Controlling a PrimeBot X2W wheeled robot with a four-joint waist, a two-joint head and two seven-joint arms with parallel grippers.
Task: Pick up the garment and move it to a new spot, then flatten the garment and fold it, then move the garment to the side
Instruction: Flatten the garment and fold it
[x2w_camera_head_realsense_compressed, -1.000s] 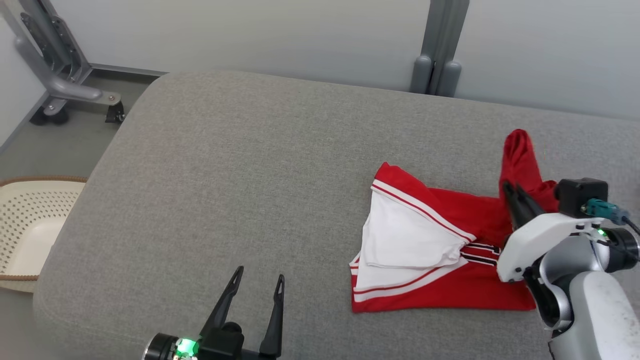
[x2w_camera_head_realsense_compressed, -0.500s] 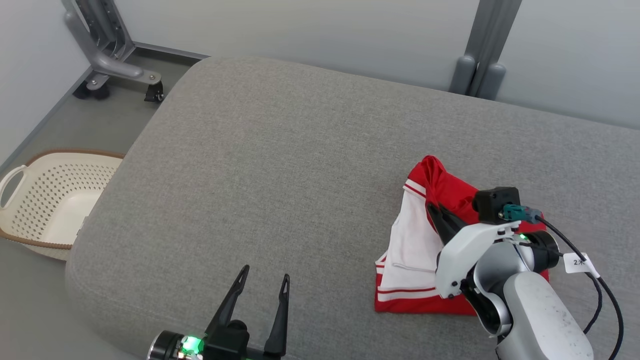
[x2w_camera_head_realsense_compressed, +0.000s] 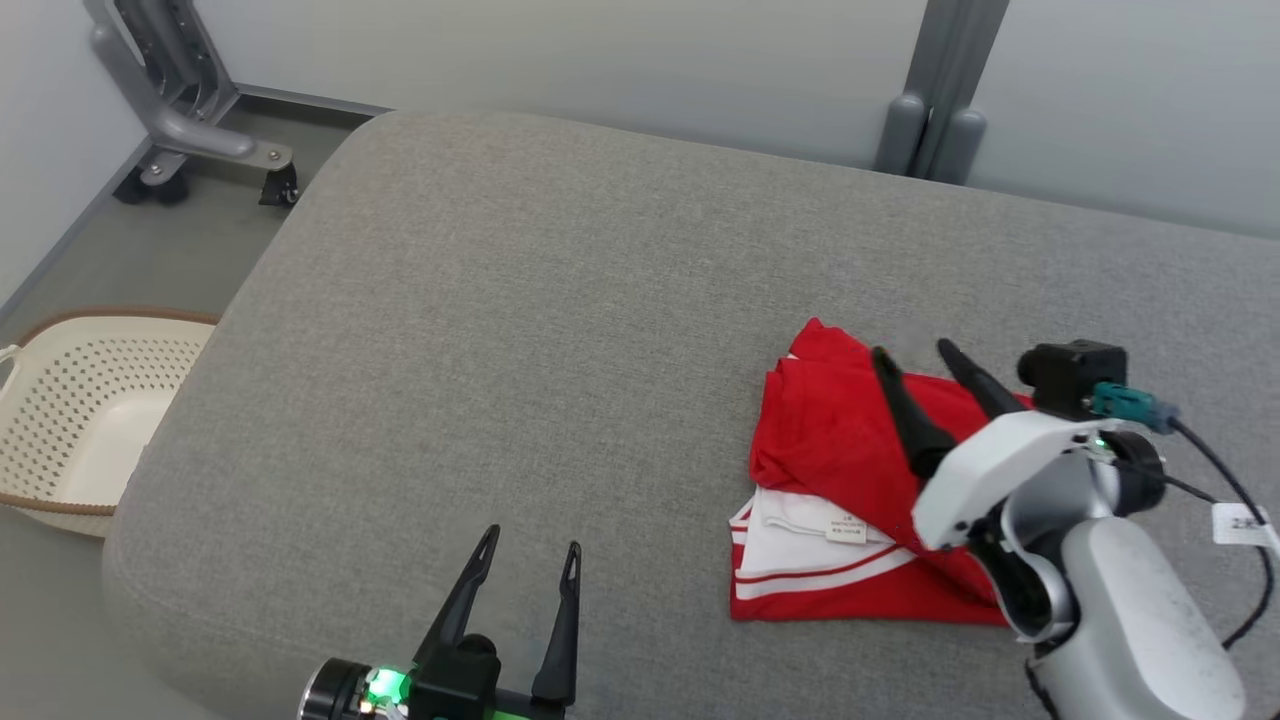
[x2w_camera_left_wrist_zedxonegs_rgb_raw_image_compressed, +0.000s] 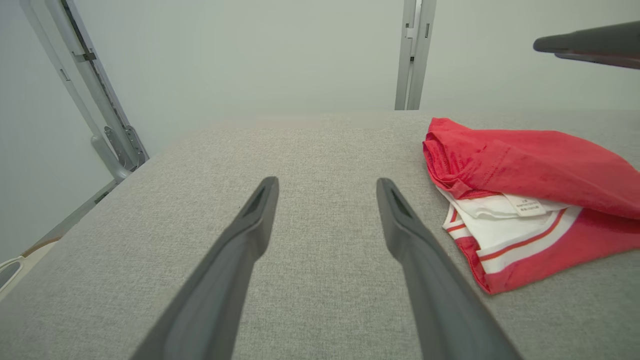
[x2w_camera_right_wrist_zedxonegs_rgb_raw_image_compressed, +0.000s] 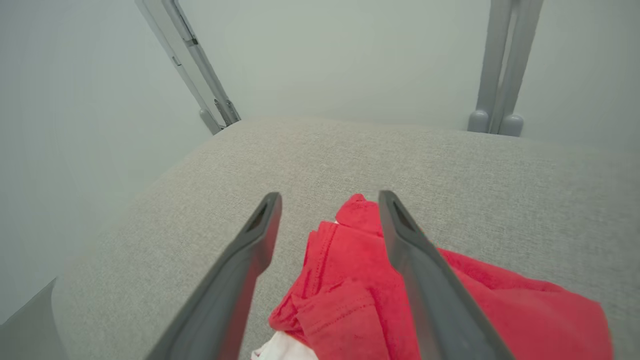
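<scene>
Both grippers are held apart, empty: left gripper over the cushion, right gripper above the garment, folded at the cushion's right. Folding is judged done; a grip for moving it aside is needed.

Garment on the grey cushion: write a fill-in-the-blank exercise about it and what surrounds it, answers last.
The folded garment is mostly ____ with white trim.
The right gripper hangs over the garment with its jaws ____.
The perforated basket sits off the edge of the cushion, on the robot's ____ side.
Answers: red; open; left.
</scene>
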